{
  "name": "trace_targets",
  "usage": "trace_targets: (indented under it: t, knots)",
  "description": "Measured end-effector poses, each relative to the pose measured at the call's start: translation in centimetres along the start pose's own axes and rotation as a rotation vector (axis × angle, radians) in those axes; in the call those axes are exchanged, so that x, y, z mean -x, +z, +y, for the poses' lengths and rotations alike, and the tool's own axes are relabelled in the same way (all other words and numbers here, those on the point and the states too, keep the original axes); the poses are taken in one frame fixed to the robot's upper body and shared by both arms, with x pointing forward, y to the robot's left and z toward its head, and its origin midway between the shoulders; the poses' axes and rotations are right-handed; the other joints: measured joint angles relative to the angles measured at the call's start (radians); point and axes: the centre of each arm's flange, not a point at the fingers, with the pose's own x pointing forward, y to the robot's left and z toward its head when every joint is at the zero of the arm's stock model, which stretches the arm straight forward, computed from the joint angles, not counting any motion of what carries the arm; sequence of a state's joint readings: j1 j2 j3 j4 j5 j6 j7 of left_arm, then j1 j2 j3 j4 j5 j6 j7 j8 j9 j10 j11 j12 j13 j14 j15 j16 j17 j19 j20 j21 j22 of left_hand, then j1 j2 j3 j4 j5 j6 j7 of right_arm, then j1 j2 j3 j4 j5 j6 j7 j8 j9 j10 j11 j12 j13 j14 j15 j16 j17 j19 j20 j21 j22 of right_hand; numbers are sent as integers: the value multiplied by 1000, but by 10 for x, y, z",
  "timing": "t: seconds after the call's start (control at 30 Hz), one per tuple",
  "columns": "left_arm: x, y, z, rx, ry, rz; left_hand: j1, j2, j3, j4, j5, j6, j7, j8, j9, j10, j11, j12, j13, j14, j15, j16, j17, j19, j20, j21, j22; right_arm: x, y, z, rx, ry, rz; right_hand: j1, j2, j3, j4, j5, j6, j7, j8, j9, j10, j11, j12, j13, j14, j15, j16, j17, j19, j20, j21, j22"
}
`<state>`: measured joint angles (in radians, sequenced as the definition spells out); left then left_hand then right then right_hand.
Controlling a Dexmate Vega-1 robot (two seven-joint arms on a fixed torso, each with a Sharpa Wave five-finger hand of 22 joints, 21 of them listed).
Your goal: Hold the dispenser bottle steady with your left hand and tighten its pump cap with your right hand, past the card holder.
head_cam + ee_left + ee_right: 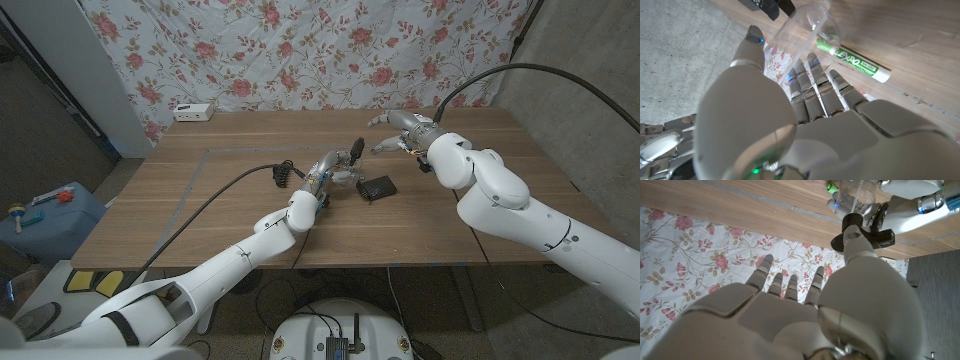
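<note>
Left hand (338, 172) grips the clear bottle (802, 30) mid-desk, beside the card holder (377, 187). Right hand (400, 132) hovers beyond, fingers spread, empty. Reaching for the black pump (862, 236) could knock the bottle loose.

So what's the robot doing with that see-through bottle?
Its left hand is holding the clear dispenser bottle on the wooden table. The right hand is open, hanging behind the bottle and not touching the black pump cap yet. A dark card holder and a green marker lie nearby.
</note>
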<state>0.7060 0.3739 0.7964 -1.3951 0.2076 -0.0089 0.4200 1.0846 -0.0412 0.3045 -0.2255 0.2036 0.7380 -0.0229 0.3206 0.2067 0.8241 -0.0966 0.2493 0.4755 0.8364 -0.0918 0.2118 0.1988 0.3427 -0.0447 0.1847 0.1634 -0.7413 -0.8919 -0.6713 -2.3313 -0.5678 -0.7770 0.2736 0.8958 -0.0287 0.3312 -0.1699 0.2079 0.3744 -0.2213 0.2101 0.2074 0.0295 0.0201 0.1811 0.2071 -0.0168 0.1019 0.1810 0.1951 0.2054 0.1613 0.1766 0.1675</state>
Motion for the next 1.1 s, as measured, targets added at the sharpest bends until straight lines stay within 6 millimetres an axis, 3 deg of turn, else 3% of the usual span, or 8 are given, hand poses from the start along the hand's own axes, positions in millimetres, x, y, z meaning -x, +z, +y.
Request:
trace_targets:
  t: [0.4, 1.1]
  knots:
    - [-1, 0, -2, -1, -5, 1, 0, 0, 0, 0, 0, 0, 0, -2, 0, 0, 0, -4, 0, 0, 0, -3, 0, 0, 0, 0, 0, -4, 7, -7, 9, 42, -46, 51, 6, 13, -4, 0, -14, 3, -4, 0, -64, 3, 0, 0, -49, 22, 0, 0, -18, 7, 0, 0]
    - [0, 1, -4, -1, -7, -1, 0, 0, 0, 0, 0, 0, 0, -8, 0, 0, 0, -7, 5, 2, -2, -4, 0, 0, 0, 0, 0, -12, 18, -8, 39, 130, -74, 71, 18, 21, 4, 0, -4, 2, 1, 4, -123, 2, 0, 0, -99, 27, 0, 0, -45, 9, 0, 0]
